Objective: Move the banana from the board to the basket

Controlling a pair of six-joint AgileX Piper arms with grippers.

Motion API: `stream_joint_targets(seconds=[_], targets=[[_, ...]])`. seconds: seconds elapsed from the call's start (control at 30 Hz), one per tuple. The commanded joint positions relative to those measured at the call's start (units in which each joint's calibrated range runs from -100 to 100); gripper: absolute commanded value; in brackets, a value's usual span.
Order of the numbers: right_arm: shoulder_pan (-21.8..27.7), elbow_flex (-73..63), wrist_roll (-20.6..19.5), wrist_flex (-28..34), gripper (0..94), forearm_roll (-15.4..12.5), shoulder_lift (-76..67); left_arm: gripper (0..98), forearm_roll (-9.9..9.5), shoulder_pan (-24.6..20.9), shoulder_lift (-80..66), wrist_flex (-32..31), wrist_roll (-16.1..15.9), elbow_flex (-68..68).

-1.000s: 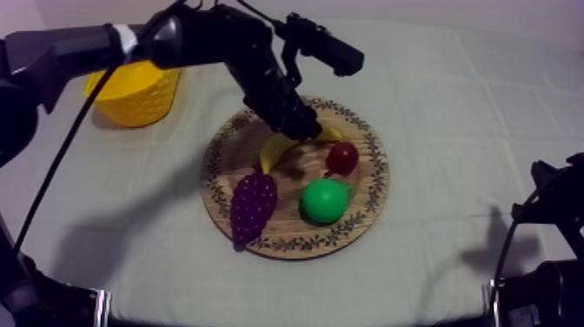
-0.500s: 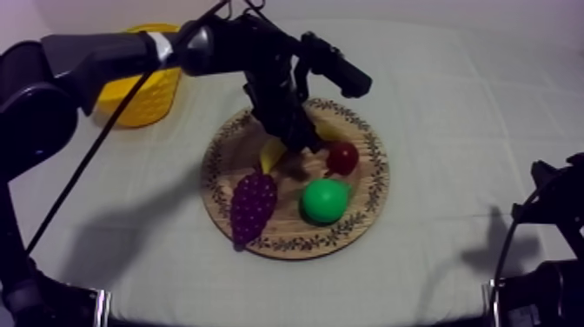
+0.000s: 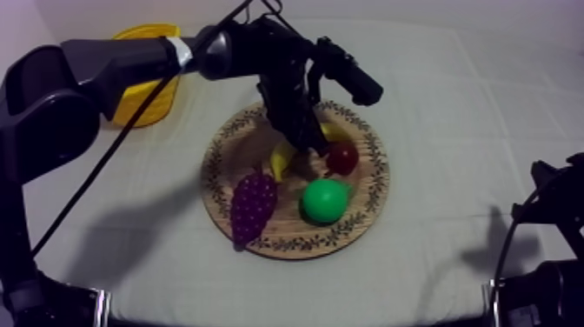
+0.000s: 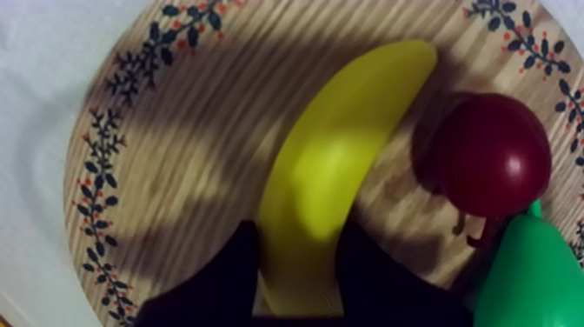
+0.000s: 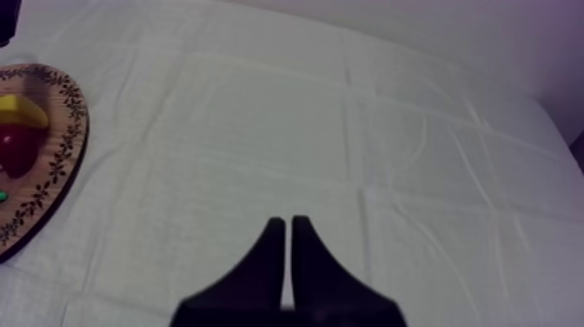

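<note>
In the top view, the round wooden board (image 3: 228, 150) is seen near the middle of the desk (image 3: 452, 104). The yellow basket (image 3: 148, 100) is set well apart from it at the far left, and is partly hidden by the left arm that reaches across it. On the board, the bunch of grapes (image 3: 253, 204) lies at the near left and the pear (image 3: 325, 200) at the near right. The small red fruit (image 3: 342, 157) sits just behind the pear. The banana (image 3: 282, 162) lies on the board beside the small red fruit, its middle covered by the left claw (image 3: 304, 143).

In the left wrist view, the two black fingers (image 4: 222, 278) are seen pressed against either side of the middle of the banana, so the left claw is clamped on it. The banana lies on the wood of the board. The small red fruit is just beside one of its ends, with the pear close under that fruit.

In the right wrist view, the right claw (image 5: 288, 223) is seen over bare cloth, well apart from the board, with its fingers together as a narrow wedge and nothing held.
</note>
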Motion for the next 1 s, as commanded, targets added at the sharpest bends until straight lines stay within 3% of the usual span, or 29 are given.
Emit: stream_joint_targets(seconds=[0.0,0.23,0.53,0.77,0.97], targets=[[0.03,0.05,0.02,-0.01,0.4,0.01,-0.05,23.5,-0.37,0.09,0.17,-0.07,-0.01,-0.03],[0.03,0.05,0.02,-0.01,0.4,0.01,-0.05,21.6,-3.43,-0.76,-5.16,2.75,1.54,-0.25],[0.03,0.05,0.02,-0.01,0.4,0.01,-0.05,21.3,-6.26,-7.18,-17.34,7.93,2.22,-2.33],[0.03,0.05,0.02,-0.01,0.4,0.01,-0.05,21.3,-6.69,-15.38,-23.65,8.05,1.95,-1.85],[0.03,0.05,0.02,-0.01,0.4,0.01,-0.05,21.1,-6.19,-21.49,-25.06,3.18,3.08,1.79]])
